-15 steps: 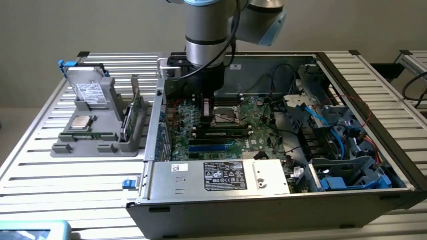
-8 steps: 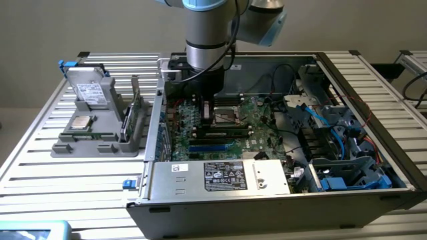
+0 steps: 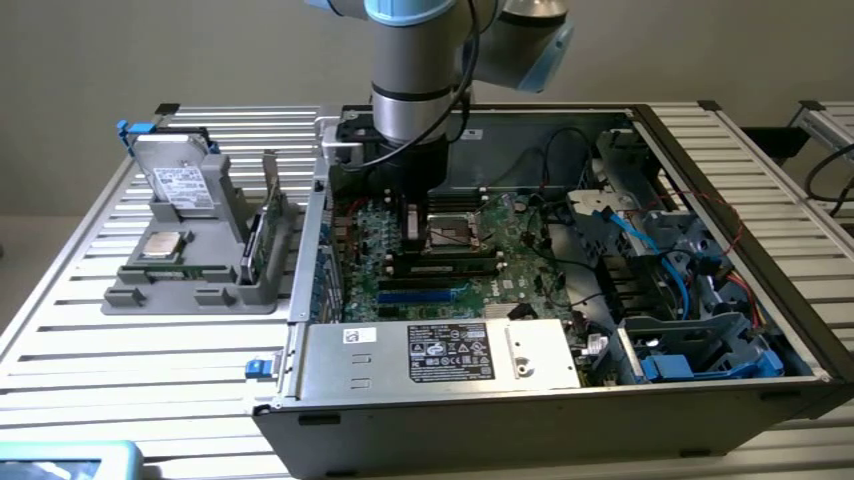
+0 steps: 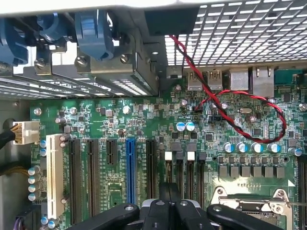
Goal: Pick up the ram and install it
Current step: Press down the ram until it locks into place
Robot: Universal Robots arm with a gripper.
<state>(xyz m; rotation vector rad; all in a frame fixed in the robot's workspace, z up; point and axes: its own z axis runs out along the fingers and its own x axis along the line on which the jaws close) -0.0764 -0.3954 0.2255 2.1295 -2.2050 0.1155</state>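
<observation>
My gripper [image 3: 415, 232] reaches down into the open computer case [image 3: 694, 330], low over the green motherboard [image 3: 507, 215]. In the wrist view its black fingertips [image 4: 169, 203] are shut together. They stand over the end of the black memory slots [image 4: 185, 175] with white clips, next to the processor socket [image 4: 254, 206]. One of the slots I can see holds a memory stick. No green stick shows between the fingers. The arm's wrist covers the fingers' upper part in the exterior view.
A grey holder [image 3: 140, 295] on the slatted table [image 3: 80, 330] at the exterior view's left carries a silver hard drive [image 3: 180, 185], a processor chip [image 3: 163, 245] and an upright green card [image 3: 271, 230]. Inside the case are the power supply [image 3: 447, 352], blue cables [image 3: 674, 250] and a red-black wire [image 4: 249, 122].
</observation>
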